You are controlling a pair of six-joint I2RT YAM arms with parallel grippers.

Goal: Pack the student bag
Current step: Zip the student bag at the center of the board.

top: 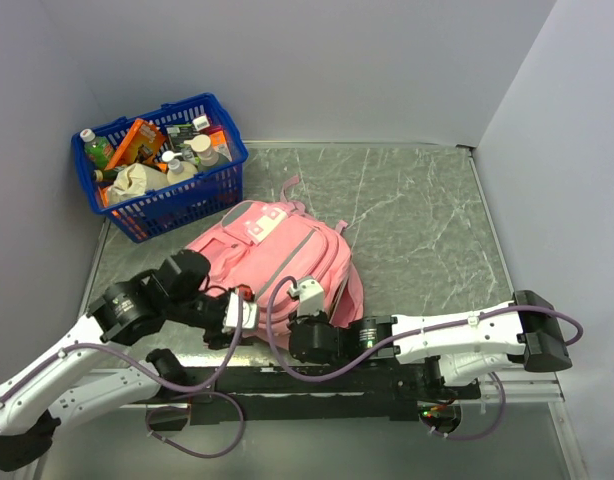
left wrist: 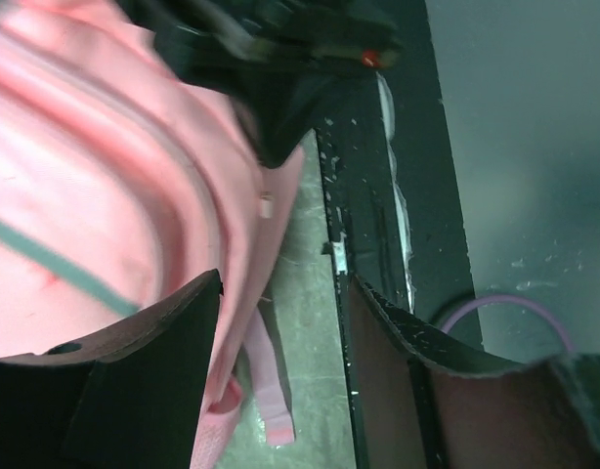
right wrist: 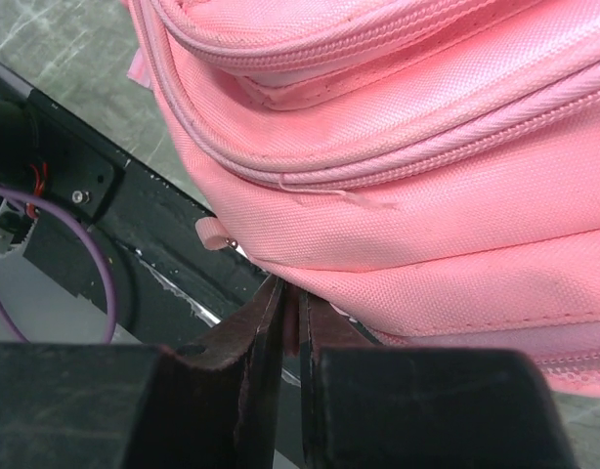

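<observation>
We see the grey marble table (top: 417, 210) with the student bag (top: 277, 255) lying flat on its near-left part, its lower edge close to the black rail (top: 317, 380) along the near side. Behind it, in the far-left corner, the blue basket (top: 187, 200) stands full of bottles and packets, near the bag's top. Our left claw (left wrist: 285, 293) is partly open at the bag's near-left edge, gripping nothing. Our right claw (right wrist: 290, 288) is narrowed to a slit against the bag's lower seam; we cannot tell whether fabric is pinched. A purple cable (right wrist: 103, 264) loops beside the rail.
</observation>
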